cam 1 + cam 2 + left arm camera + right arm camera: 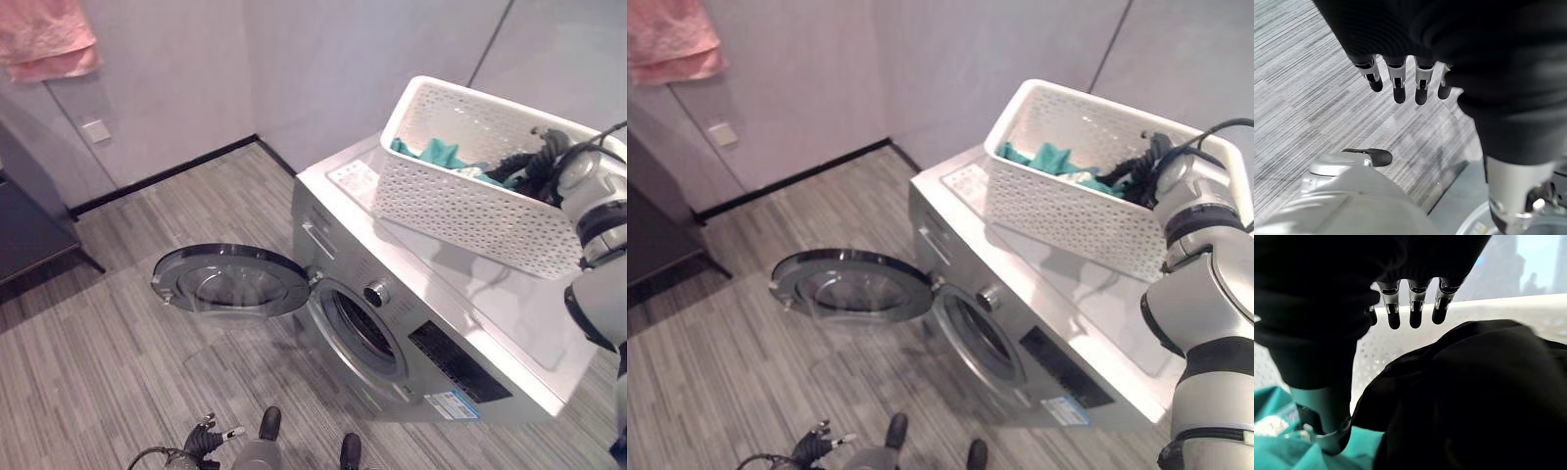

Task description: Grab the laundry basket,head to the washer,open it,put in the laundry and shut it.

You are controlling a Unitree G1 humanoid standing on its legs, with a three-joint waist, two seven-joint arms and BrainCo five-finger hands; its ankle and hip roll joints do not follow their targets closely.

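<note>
Right robot hand [1410, 308] fingers straight inside white basket [1058, 201] over dark garment [1474, 396], washer [431, 333] door [230, 279] open

Even, soft indoor light; the washer [431, 323] casts faint floor [118, 372] shadows.

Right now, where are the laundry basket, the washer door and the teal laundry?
laundry basket [460, 211]: left eye view, on its perforated white front wall.
washer door [230, 279]: left eye view, on the glass centre of the open round door.
teal laundry [1050, 157]: right eye view, on the teal cloth inside the basket.
</note>
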